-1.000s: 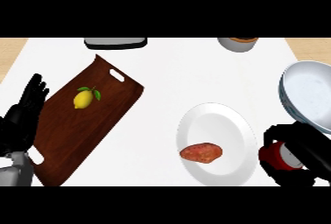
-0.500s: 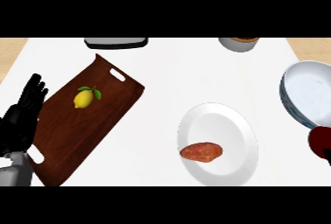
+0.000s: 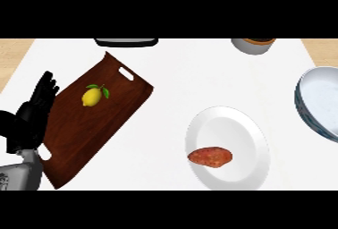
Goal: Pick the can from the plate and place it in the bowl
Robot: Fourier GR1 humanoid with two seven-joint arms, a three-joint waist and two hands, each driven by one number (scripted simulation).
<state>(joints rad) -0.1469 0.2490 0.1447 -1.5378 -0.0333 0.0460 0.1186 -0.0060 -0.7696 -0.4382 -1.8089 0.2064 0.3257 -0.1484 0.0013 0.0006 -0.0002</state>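
White counter, white plate (image 3: 231, 129) bearing reddish lump (image 3: 210, 157), pale bowl (image 3: 322, 105) at right, left robot hand (image 3: 33, 114) open, holding nothing.

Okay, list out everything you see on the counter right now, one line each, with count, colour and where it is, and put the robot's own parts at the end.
plate: one, white, centre-right of the counter
reddish-brown lump of food: one, on the plate's near-left part
cutting board: one, dark brown wood with handle slots, left side, lying at a slant
lemon: one, yellow with green leaves, on the cutting board
bowl: one, pale blue-white, right edge, cut off by the view
cup: one, grey with brown inside, top right edge
dark tray-like thing: one, top edge, mostly cut off
can: none in view
left robot hand: one, black, left edge, fingers straight, resting
right robot hand: not in view
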